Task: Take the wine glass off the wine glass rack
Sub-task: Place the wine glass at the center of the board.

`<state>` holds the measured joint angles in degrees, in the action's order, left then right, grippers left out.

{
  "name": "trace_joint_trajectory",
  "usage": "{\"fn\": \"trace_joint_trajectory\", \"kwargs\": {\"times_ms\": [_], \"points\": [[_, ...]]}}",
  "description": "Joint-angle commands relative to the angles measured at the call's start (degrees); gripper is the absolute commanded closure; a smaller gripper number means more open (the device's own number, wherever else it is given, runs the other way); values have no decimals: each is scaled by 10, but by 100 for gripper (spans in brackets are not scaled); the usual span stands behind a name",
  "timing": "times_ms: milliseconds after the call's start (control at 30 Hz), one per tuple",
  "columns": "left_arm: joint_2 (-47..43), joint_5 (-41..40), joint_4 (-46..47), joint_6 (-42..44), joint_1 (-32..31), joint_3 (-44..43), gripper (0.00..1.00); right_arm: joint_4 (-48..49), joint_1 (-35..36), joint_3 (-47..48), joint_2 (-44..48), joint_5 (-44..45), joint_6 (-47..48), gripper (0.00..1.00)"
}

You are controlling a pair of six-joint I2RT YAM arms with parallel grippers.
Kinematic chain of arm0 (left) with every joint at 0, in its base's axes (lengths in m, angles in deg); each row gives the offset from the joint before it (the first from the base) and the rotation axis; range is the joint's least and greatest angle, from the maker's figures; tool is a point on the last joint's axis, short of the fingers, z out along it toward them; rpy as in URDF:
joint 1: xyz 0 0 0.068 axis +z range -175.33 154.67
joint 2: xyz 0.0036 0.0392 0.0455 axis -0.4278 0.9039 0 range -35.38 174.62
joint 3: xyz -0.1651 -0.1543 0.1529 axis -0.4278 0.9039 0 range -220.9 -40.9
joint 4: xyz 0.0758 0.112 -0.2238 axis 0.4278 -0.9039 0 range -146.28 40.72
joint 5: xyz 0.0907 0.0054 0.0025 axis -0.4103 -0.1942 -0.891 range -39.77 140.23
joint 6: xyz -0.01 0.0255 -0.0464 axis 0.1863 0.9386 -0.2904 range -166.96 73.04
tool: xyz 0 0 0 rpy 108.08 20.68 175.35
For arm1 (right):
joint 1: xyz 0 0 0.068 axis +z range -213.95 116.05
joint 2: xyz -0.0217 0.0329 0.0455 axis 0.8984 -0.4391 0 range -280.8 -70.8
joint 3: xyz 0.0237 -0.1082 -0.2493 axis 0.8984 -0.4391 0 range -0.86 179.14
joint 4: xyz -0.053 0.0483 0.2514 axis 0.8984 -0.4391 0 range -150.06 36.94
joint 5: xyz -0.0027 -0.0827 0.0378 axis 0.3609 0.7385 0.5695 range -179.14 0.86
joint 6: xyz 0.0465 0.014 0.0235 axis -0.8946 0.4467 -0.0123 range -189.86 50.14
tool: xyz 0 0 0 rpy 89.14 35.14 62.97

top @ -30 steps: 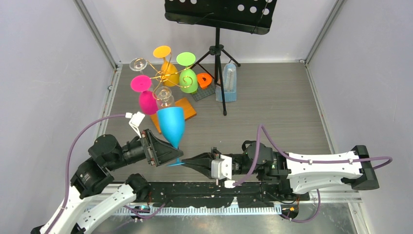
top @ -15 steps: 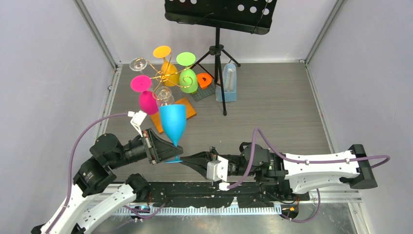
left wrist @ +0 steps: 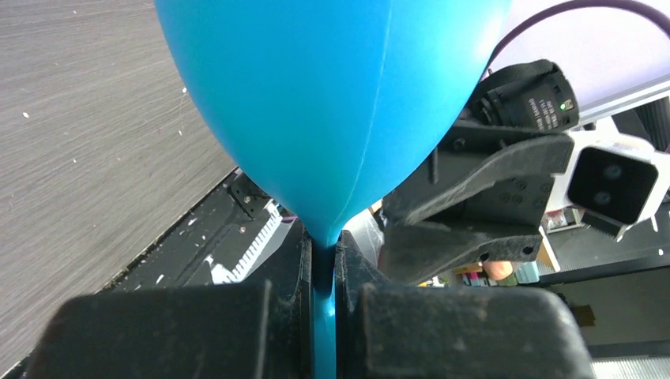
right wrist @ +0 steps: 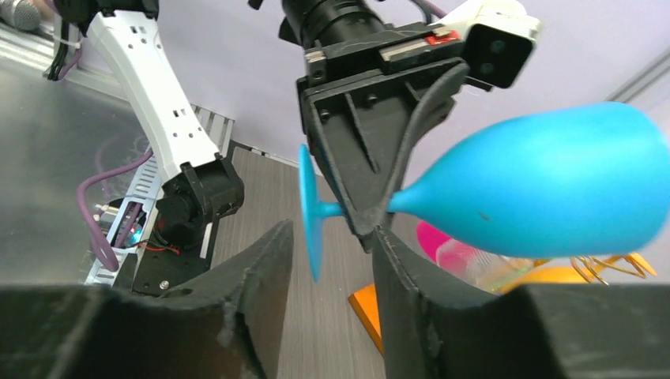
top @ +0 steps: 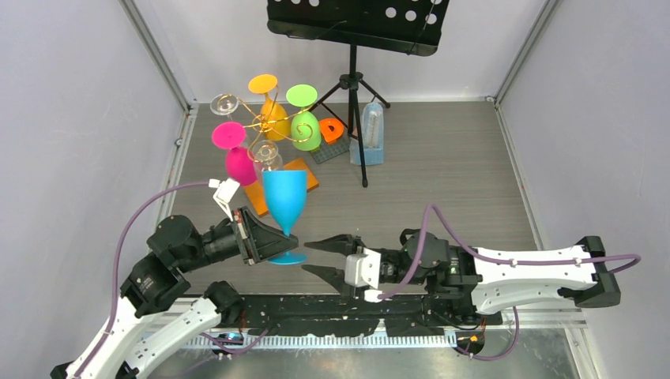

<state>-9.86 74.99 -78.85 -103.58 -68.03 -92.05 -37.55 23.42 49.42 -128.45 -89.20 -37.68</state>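
Observation:
The blue wine glass [top: 284, 197] stands nearly upright off the rack, above the near table. My left gripper [top: 282, 238] is shut on its stem; in the left wrist view the jaws pinch the stem [left wrist: 324, 272] just under the bowl [left wrist: 332, 103]. My right gripper [top: 309, 257] is open just right of the glass's foot [top: 287, 257]. In the right wrist view the right gripper [right wrist: 332, 234] has the foot [right wrist: 310, 209] in line with its gap and grips nothing. The wine glass rack [top: 257, 122], gold wire on an orange base [top: 305, 175], stands behind.
Pink [top: 237, 162], orange [top: 272, 110], green [top: 305, 130] and clear [top: 226, 103] glasses hang on the rack. A black music stand [top: 352, 24] on a tripod, a pale blue metronome [top: 369, 134] and an orange piece [top: 332, 129] on a dark mat stand at the back.
The left gripper closed on the blue glass's stem. The right gripper opened, let go of the foot and drew back slightly right. The glass tipped more upright.

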Motion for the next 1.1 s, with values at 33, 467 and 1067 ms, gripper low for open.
{"fn": "trace_joint_trajectory", "kwargs": {"times_ms": [33, 467, 1067], "points": [[9, 13, 3, 46, -1, -4, 100, -46, 3, 29, 52, 52, -40, 48], [22, 85, -92, 171, -1, -12, 100, -378, 2, 269, 13, 182, -141, 29], [26, 185, -253, 345, -1, -73, 100, -654, -111, 505, -127, -141, -250, 32]]}}
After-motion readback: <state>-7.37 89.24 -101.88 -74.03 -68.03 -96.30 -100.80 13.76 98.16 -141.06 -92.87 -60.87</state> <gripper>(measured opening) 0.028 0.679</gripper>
